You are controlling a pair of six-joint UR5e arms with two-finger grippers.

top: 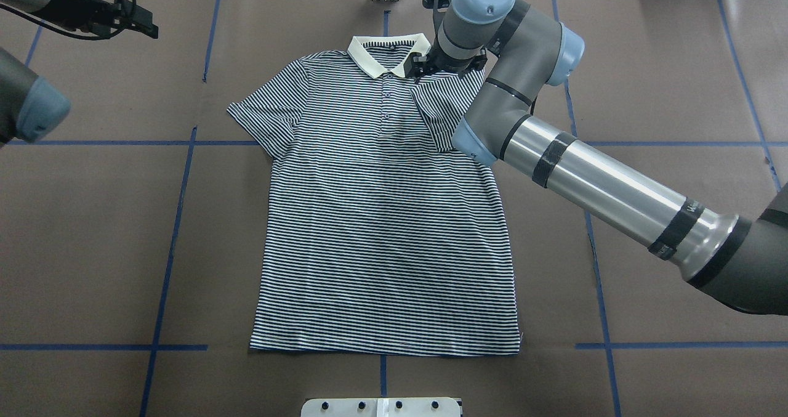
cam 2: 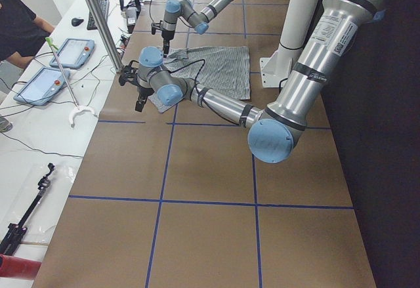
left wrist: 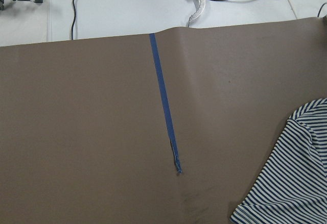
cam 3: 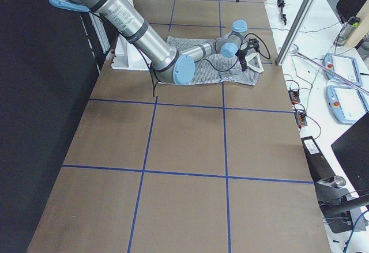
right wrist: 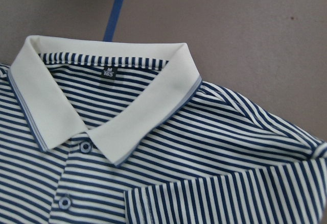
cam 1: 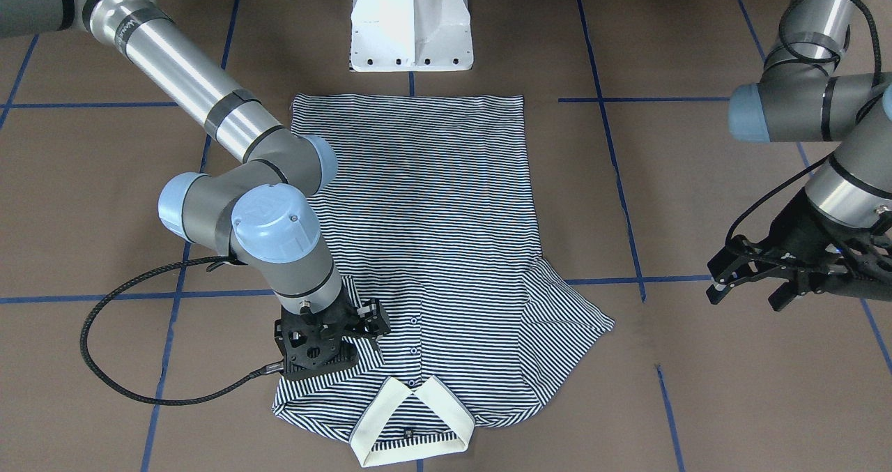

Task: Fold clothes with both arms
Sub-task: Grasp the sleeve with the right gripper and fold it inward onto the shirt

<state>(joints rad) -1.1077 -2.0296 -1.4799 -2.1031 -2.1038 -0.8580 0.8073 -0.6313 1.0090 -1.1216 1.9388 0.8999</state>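
- Front-facing coverage: the polo shirt [cam 1: 432,200] is seen lying flat and face up on the table [cam 1: 697,402], with its collar [cam 1: 411,423] pointing away from the robot. The right gripper [cam 1: 327,343] is held low over the shoulder beside the collar. Its fingertips are hidden under its own body, but it is spread wide. The left gripper [cam 1: 756,291] is held wide apart and empty, well clear of the cloth.
- Overhead: what the arm masks in the front view is shown here. The right sleeve [top: 440,112] is already turned in over the chest, and the left sleeve [top: 265,112] is not yet folded. That sleeve is judged to be the step in hand. It is best pinched at the cuff edge, lifted only slightly, and laid in to mirror the other, so that the body is not dragged.
- Side views: the placing of the arms is given.
- Left wrist: the cuff of the unfolded sleeve is caught at the lower right, with bare table before it.
- Right wrist: the folded sleeve is seen lying flat below the collar, and no fingers are in view.
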